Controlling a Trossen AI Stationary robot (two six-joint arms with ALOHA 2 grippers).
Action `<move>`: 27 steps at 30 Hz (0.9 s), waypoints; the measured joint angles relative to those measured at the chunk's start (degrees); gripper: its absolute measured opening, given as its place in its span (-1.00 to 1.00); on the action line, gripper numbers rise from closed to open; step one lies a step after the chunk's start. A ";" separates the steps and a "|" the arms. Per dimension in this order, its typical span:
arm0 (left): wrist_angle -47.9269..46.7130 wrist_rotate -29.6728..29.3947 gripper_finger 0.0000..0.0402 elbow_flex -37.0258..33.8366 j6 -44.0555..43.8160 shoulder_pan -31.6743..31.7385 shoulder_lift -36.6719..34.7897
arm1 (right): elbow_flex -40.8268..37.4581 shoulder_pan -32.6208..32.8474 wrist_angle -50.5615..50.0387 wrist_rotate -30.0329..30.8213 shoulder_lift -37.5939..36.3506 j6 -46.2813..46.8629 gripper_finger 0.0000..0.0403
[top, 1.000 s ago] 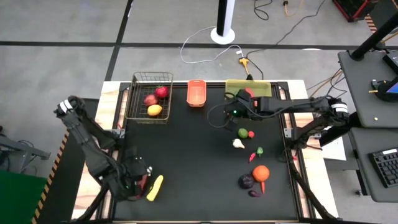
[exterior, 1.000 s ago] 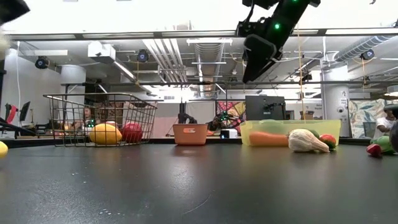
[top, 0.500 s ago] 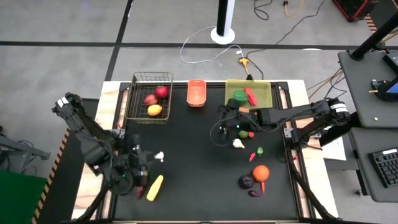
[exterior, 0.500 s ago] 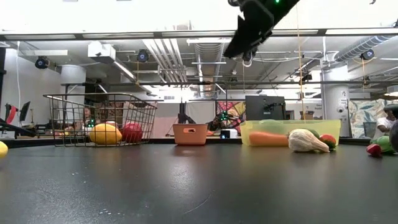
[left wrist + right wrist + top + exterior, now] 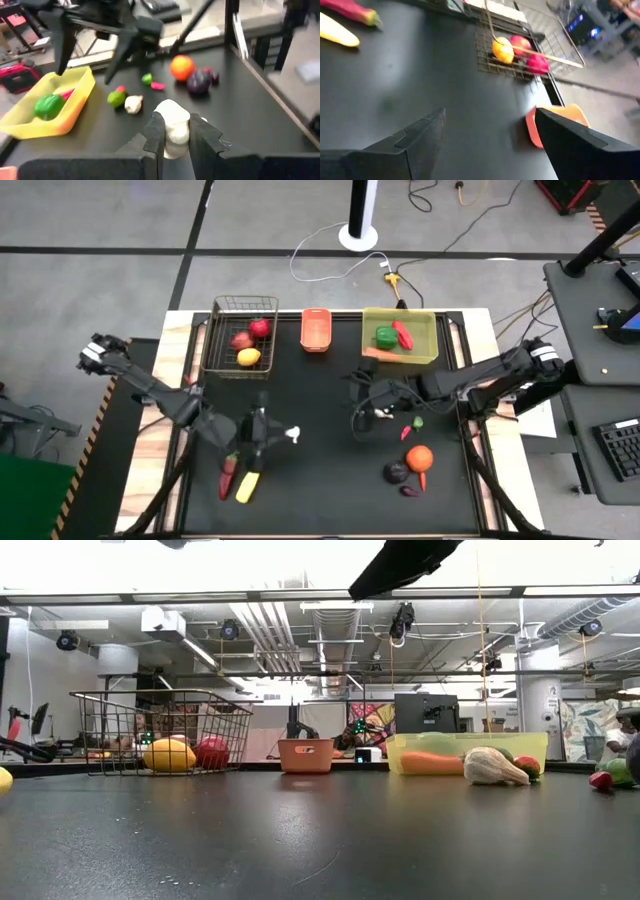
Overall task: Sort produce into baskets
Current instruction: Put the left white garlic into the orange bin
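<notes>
The left gripper [image 5: 176, 131] at lower centre pinches a white garlic-like piece [image 5: 173, 120]; at left, a yellow-green bin [image 5: 75, 102] holds a green pepper [image 5: 48, 106]; an orange [image 5: 181, 67] and eggplant [image 5: 198, 82] sit upper right.

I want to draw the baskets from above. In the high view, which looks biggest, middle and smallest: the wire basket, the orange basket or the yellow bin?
1. Yellow bin and wire basket: the wire basket looks biggest, the yellow bin middle.
2. Orange basket: clearly the smallest.
</notes>
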 joint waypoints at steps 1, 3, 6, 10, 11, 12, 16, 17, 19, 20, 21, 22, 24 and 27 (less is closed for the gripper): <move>3.89 1.46 -0.78 -1.96 -0.21 1.29 -0.09 | -0.71 0.52 1.73 -0.02 0.00 -0.75 0.48; 10.45 3.31 -0.78 -5.52 -1.85 3.71 -0.22 | -2.15 1.53 5.58 -0.04 0.03 -2.67 0.47; 18.21 4.17 -0.78 -9.40 -6.44 7.23 -0.37 | -4.48 2.77 12.64 -0.09 0.63 -5.66 0.46; 24.14 4.93 -0.78 -12.45 -12.85 10.78 -0.32 | -7.20 3.66 24.32 -0.20 2.83 -11.69 0.47; 25.31 5.96 -0.78 -12.86 -14.23 11.52 -0.23 | -7.42 3.72 26.95 -0.23 3.53 -13.23 0.47; 26.70 7.23 -0.78 -13.38 -15.52 11.98 -0.22 | -7.50 3.78 29.33 -0.22 4.32 -14.56 0.47; 33.12 11.28 -0.78 -14.82 -20.24 13.72 -0.22 | -7.53 3.83 37.47 -1.37 7.58 -19.65 0.46; 33.84 12.32 -0.78 -14.88 -20.43 13.99 -0.22 | -7.58 3.89 38.99 -2.19 8.41 -20.46 0.45; 34.22 13.57 -0.78 -14.93 -20.50 14.21 -0.22 | -7.58 3.91 41.70 -3.37 9.71 -21.38 0.45; 34.20 13.62 -0.78 -14.93 -20.45 14.22 -0.22 | -7.58 3.93 42.78 -3.39 10.13 -21.43 0.45; 34.20 13.63 -0.78 -14.93 -20.37 14.21 -0.21 | -7.54 3.94 43.28 -3.57 10.48 -21.40 0.45; 34.30 13.63 -0.78 -14.93 -20.35 14.17 -0.07 | -7.42 3.94 43.50 -3.67 10.81 -21.40 0.45; 34.24 13.67 -0.78 -14.96 -20.28 14.17 0.04 | -7.23 3.91 44.51 -4.81 11.52 -21.40 0.45; 34.33 13.65 -0.78 -14.96 -19.94 14.24 0.04 | -6.43 3.89 45.85 -5.20 12.61 -22.13 0.44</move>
